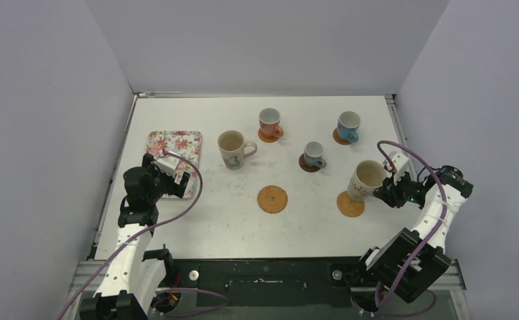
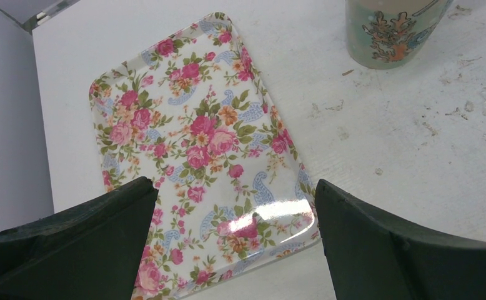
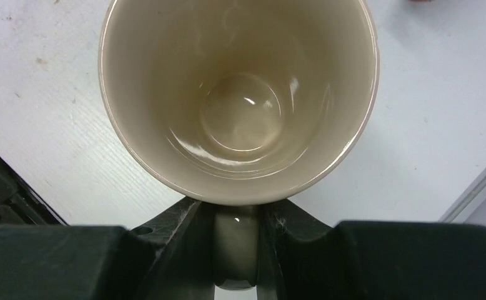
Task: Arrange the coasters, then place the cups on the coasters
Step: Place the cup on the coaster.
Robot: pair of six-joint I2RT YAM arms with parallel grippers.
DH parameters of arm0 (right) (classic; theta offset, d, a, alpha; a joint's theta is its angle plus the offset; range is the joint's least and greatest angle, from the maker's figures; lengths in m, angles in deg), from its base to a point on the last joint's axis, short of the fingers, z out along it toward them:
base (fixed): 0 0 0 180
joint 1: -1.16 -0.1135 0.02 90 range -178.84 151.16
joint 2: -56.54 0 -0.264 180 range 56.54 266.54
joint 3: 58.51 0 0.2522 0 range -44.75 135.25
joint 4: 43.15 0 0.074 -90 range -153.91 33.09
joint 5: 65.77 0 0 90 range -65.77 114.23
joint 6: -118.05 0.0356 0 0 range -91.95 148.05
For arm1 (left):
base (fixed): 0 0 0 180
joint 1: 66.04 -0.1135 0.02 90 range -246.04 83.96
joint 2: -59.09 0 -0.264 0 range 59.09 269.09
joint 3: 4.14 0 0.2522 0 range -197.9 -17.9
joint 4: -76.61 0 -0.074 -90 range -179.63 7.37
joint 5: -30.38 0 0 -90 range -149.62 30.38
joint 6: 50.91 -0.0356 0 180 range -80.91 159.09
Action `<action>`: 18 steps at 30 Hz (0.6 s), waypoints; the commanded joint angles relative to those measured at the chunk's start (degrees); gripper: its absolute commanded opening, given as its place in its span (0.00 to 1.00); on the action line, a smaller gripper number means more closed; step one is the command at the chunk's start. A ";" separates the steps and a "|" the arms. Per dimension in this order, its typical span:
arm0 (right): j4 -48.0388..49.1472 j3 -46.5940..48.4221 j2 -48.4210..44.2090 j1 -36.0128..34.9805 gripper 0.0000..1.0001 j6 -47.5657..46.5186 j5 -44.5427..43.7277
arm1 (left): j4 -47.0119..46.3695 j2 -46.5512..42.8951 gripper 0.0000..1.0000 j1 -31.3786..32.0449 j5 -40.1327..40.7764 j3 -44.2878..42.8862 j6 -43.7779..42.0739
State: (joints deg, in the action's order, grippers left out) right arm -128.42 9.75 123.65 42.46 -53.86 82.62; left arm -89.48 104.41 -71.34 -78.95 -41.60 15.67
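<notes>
My right gripper (image 1: 385, 191) (image 3: 235, 215) is shut on the handle (image 3: 235, 250) of a large cream cup (image 1: 365, 180) (image 3: 240, 94). The cup sits at the far edge of a woven orange coaster (image 1: 350, 205); I cannot tell if they touch. A second woven coaster (image 1: 272, 199) lies bare at mid-table. The other cream cup (image 1: 233, 148) (image 2: 393, 31) stands straight on the table. The salmon-pink cup (image 1: 269, 122), light blue cup (image 1: 349, 125) and small grey cup (image 1: 313, 153) each stand on a coaster. My left gripper (image 1: 175, 175) (image 2: 235, 194) is open and empty above the tray's near end.
The floral tray (image 1: 175, 150) (image 2: 197, 125) lies at the left with nothing on it. White walls close in the table on the left, back and right. A metal rail (image 1: 393, 120) runs along the table's right edge.
</notes>
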 commanded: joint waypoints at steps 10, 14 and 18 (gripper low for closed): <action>15.85 -6.24 -13.94 0.32 0.00 13.15 6.46 | -2.72 -0.58 0.97 0.11 -0.46 0.33 -0.82; 9.74 -3.03 -5.75 0.28 0.00 7.45 7.46 | -2.85 -0.58 0.97 0.11 -0.53 0.41 -0.79; -2.17 0.28 3.81 0.28 0.00 -5.72 8.15 | -2.82 -0.58 0.97 0.11 -0.70 0.41 -0.84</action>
State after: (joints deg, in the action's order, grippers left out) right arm -122.28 5.10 121.84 42.48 -47.87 82.66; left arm -89.51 104.39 -71.34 -78.95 -41.27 15.29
